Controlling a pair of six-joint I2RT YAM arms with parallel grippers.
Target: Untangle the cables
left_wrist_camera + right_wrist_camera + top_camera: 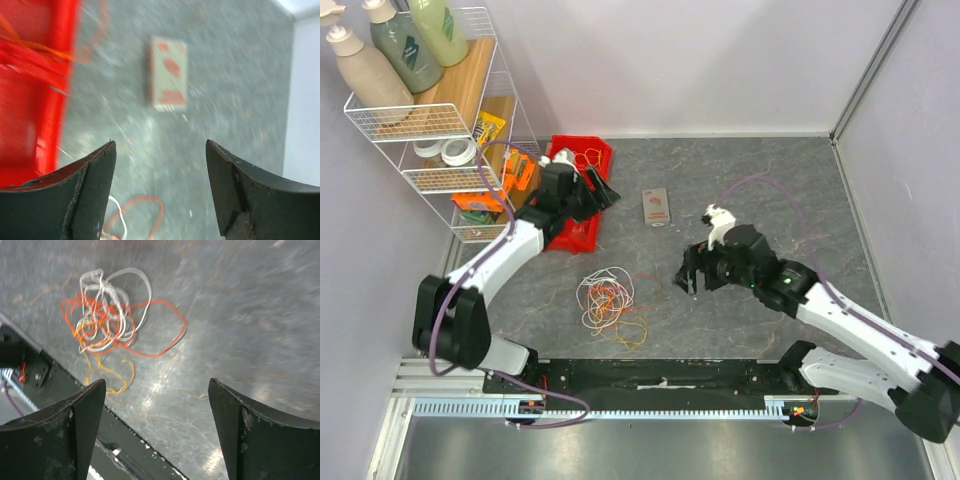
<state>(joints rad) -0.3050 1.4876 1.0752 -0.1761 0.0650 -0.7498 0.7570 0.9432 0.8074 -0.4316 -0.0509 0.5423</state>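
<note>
The cables (609,301) lie in a loose tangle of orange, white and yellow loops on the grey table, near the front rail. In the right wrist view the tangle (109,315) lies up and to the left of my right gripper (157,385), which is open and empty. In the top view the right gripper (690,272) hovers to the right of the tangle. My left gripper (603,190) is open and empty over the right edge of the red tray (582,228). In the left wrist view (160,147) one orange loop (145,212) shows between its fingers, on the table below.
The red tray holds a few orange cables (588,158). A small beige box with red marks (657,207) lies on the table, also in the left wrist view (168,80). A white wire shelf (440,120) with bottles stands at the far left. The black front rail (660,375) borders the table.
</note>
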